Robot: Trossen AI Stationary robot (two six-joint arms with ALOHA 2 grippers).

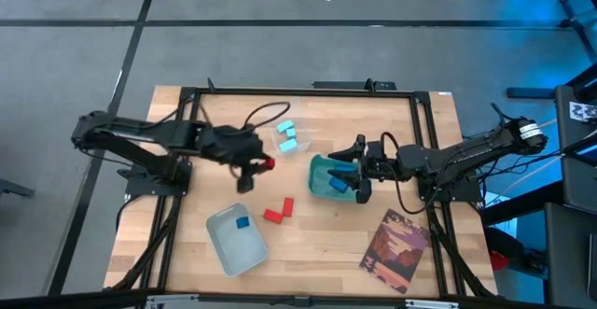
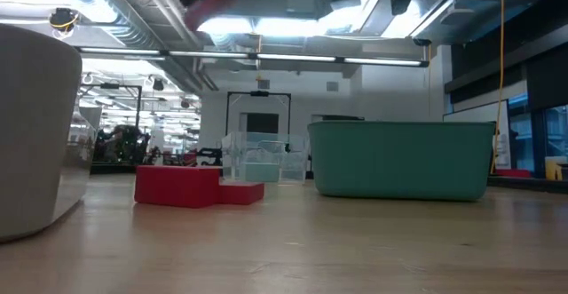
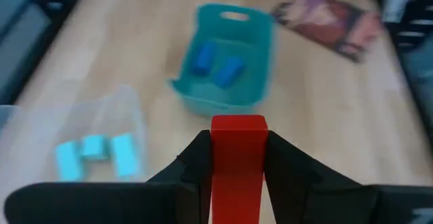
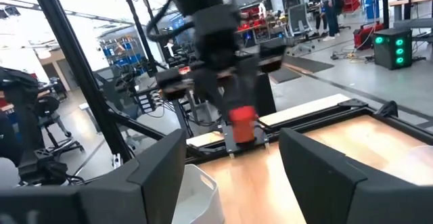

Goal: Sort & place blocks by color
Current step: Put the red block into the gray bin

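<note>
My left gripper is clamped on a red block, held between both fingers, which press against its two sides; the block stands up clear of the fingertips. In the high view this gripper hangs over the table to the left of the teal bin, between the grey tray and the clear container.

My right gripper sits at the right edge of the teal bin. Its fingers stand wide apart with nothing between them.

Contents of the teal bin: two darker blue blocks, lying side by side, as seen from the left wrist.

Contents of the clear container, up and left of the teal bin: three light cyan blocks, close together.

Two red blocks lie on the table below and left of the teal bin, touching one another; the low view shows them resting flat on the wood.

The grey tray, further below and left of the teal bin, holds one darker blue block.

A printed booklet lies below and right of the teal bin.
</note>
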